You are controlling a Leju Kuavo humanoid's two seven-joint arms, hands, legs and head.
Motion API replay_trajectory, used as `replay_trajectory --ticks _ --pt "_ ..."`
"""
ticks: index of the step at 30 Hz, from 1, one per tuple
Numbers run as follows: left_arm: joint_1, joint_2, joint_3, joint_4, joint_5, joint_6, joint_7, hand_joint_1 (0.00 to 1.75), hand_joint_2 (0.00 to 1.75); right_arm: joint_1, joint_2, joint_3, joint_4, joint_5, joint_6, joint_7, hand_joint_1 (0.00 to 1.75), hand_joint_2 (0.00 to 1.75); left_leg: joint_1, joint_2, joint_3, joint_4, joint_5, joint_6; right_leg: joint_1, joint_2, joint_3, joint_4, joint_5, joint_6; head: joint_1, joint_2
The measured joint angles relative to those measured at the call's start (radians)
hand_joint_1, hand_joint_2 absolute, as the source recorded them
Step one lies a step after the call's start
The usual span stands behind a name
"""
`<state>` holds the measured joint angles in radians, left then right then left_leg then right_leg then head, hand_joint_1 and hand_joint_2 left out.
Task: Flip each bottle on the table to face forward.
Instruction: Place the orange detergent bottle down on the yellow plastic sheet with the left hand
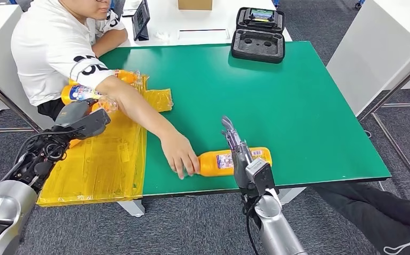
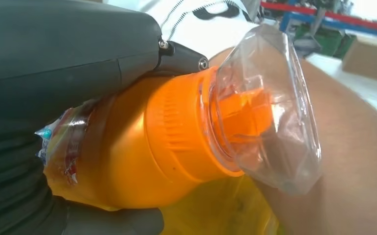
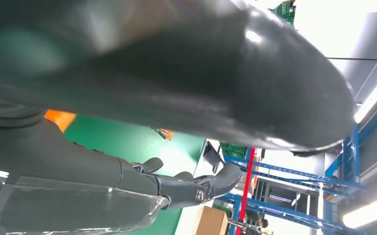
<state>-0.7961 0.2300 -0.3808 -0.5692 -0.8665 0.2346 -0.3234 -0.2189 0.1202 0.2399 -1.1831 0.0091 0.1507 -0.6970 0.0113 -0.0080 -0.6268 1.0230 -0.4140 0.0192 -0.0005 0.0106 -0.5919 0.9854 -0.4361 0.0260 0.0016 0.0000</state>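
We see our left hand (image 2: 64,98) gripping an orange bottle (image 2: 176,137), thumb over its body, held above the yellow plastic sheet (image 1: 101,164) at the table's left side. Our right hand (image 1: 240,154) hangs over a second orange bottle (image 1: 234,161) lying on its side near the front edge of the green table (image 1: 298,106); its fingers reach out straight and apart, holding nothing. A person's hand (image 1: 178,154) touches that bottle's neck end.

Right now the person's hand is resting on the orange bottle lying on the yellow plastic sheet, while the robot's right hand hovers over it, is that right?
Not quite: the orange bottle under the person's hand lies on the green table, not the yellow sheet. The right hand is over it, as the head view shows.
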Motion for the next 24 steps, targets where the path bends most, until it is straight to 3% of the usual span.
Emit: replay_trajectory --ticks 24 --pt "0.007 0.0 -0.095 0.048 -0.09 -0.057 0.027 1.75 1.75 -0.025 0.002 0.0 0.057 0.006 0.016 0.0 0.0 0.0 0.0 0.0 0.0 0.0 0.0 0.0 0.0 0.0 0.0 0.0 0.0 0.0 0.0 0.0"
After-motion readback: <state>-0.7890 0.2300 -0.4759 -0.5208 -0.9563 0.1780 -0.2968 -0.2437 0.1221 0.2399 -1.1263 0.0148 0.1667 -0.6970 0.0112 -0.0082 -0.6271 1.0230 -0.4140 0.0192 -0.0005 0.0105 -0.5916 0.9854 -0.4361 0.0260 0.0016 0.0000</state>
